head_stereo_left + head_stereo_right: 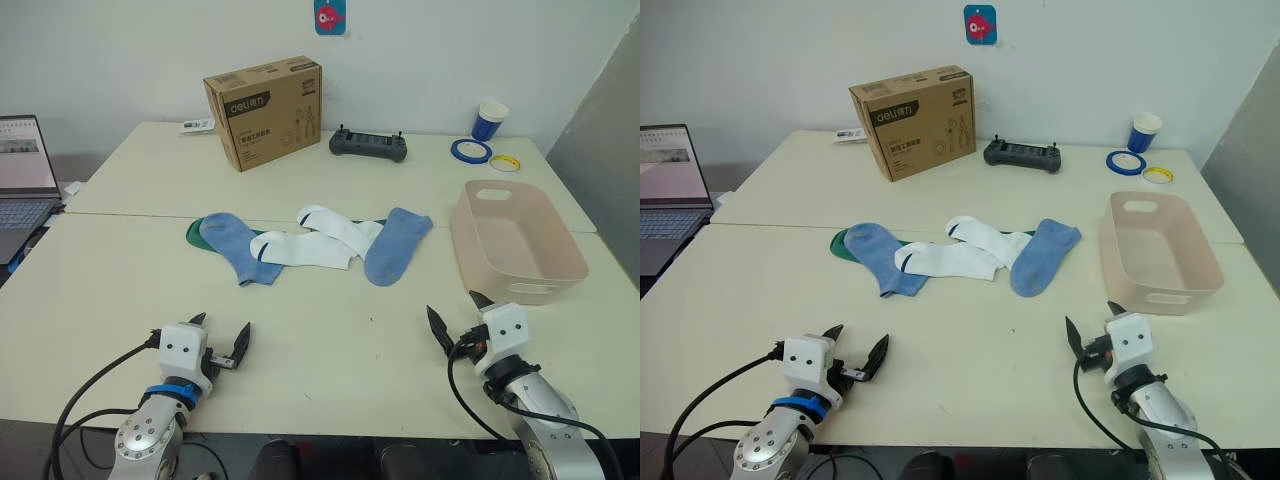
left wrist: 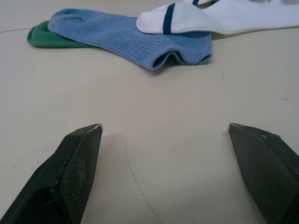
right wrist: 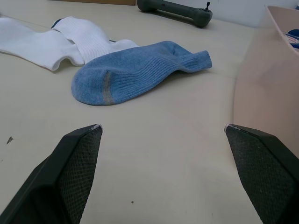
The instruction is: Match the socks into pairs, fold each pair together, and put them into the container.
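Two light blue socks lie in a loose row across the middle of the cream tabletop: the left blue sock rests partly over a dark green sock whose toe peeks out at the row's left end, and the right blue sock lies at the row's right end, nearest the container. Between them two white socks overlap, the nearer white sock showing a dark stripe at its toe and lying against the left blue sock, the farther white sock crossing behind it toward the right blue one, with a sliver of green showing behind them. The pale pink container stands just to the right of the row, apart from the socks, with nothing visible inside. The left gripper hovers low over the near tabletop, its fingers spread wide and holding nothing; the right gripper sits likewise near the container's front corner, fingers wide apart and empty. Farther back stand a brown cardboard box, a black controller, a blue cup, a blue tape roll and a yellow tape roll. A laptop sits at the left edge.
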Controlling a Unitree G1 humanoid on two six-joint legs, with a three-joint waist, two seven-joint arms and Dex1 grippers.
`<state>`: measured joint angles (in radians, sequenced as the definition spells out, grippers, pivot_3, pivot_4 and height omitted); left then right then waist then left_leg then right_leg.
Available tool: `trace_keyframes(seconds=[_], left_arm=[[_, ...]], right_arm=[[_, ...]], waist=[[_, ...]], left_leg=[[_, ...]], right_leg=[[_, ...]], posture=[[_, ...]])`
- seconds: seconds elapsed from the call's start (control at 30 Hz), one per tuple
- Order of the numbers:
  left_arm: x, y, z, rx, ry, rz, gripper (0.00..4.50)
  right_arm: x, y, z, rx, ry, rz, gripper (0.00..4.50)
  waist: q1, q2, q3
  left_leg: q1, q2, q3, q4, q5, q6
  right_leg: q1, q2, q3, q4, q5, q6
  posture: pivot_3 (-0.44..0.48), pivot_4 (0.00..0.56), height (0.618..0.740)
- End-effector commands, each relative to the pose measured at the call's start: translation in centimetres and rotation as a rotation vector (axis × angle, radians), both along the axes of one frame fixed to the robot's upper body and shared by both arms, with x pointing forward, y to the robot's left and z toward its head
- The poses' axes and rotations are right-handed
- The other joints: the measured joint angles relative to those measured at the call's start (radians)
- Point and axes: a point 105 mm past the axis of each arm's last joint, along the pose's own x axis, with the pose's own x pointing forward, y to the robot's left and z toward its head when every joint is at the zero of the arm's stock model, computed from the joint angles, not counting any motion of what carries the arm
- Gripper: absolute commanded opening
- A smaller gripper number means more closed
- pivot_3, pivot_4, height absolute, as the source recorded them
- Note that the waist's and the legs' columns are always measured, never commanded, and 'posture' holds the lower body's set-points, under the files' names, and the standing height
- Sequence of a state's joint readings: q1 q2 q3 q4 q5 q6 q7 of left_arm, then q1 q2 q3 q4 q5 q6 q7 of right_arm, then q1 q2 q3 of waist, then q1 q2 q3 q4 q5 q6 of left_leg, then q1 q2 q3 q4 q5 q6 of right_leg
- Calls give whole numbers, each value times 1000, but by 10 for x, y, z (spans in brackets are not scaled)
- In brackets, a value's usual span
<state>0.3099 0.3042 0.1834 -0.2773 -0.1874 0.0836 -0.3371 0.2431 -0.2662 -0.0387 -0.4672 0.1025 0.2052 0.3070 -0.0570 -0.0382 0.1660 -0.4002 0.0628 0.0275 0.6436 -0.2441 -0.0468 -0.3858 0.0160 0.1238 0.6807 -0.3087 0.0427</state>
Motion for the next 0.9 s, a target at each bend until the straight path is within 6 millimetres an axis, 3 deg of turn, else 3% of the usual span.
trace_keyframes(seconds=[0.03, 0.9], left_arm=[[0, 3, 12, 16, -47, 18, 4475], [1, 1, 16, 14, -61, -16, 4475]], right_arm=[[-2, 4, 17, -3, -61, 28, 4500], [-3, 6, 15, -11, -62, 46, 4500]], waist=[[0, 0, 0], [0, 0, 0]], left_leg=[[0, 0, 0, 0, 0, 0], [0, 0, 0, 0, 0, 0]], right_leg=[[0, 0, 0, 0, 0, 0], [0, 0, 0, 0, 0, 0]], posture=[[0, 150, 740], [0, 150, 740]])
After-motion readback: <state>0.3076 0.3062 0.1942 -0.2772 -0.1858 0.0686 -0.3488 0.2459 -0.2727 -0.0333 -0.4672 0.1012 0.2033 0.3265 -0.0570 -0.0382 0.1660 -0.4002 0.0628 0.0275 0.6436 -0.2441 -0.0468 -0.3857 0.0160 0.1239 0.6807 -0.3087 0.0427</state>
